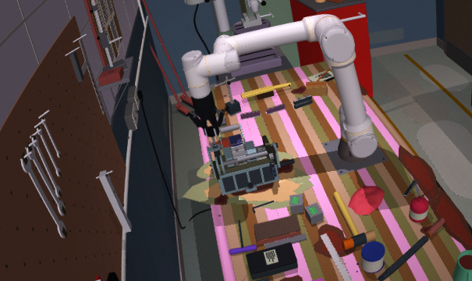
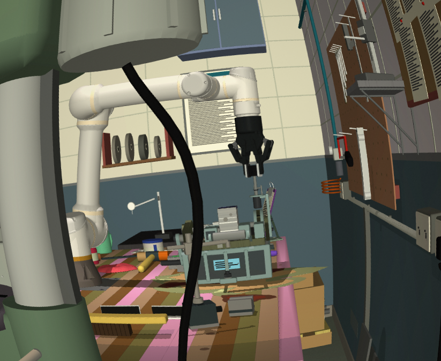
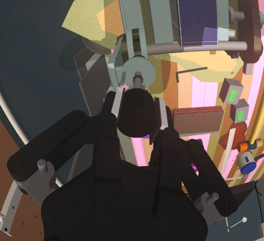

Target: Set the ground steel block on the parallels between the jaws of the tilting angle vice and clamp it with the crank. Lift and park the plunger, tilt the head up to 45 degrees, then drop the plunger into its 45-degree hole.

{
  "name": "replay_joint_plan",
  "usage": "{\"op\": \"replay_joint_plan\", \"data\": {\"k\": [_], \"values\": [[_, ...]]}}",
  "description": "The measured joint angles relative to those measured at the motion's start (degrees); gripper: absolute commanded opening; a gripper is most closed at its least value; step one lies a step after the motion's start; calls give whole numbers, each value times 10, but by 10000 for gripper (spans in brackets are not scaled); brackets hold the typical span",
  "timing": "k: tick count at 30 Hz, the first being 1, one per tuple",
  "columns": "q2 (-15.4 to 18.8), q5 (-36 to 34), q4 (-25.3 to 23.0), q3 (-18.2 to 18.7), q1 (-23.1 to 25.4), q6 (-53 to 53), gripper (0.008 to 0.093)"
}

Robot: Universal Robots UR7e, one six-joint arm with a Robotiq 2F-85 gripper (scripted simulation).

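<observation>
At the wall side of the bench stands the grey-green tilting angle vice (image 1: 245,164) (image 2: 232,248) (image 3: 177,18). The dark ground steel block (image 3: 198,22) (image 1: 235,142) (image 2: 227,218) sits between its jaws. My gripper (image 3: 139,111) (image 2: 253,170) (image 1: 212,130) hangs above the vice's wall-side end. I have it closed around the plunger's black knob (image 3: 135,114) (image 2: 253,170). The thin plunger stem (image 2: 255,185) runs down from the knob to the side plate (image 3: 134,68). The head lies level.
A black case (image 1: 271,259) lies at the bench's near end beside a brown block (image 1: 277,228). Two small cubes with green faces (image 1: 306,208) and a hex key (image 3: 189,71) lie near the vice. A mallet (image 1: 350,224) and a red cloth (image 1: 366,199) lie further right. The pegboard wall stands close on the gripper's far side.
</observation>
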Motion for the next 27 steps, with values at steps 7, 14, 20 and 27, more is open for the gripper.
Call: {"op": "replay_joint_plan", "data": {"k": [7,14,20,27], "values": [[0,0,0,0,0,-133,80],[0,0,1,0,0,-263,80],[0,0,1,0,0,-361,80],[0,0,1,0,0,-452,80]]}}
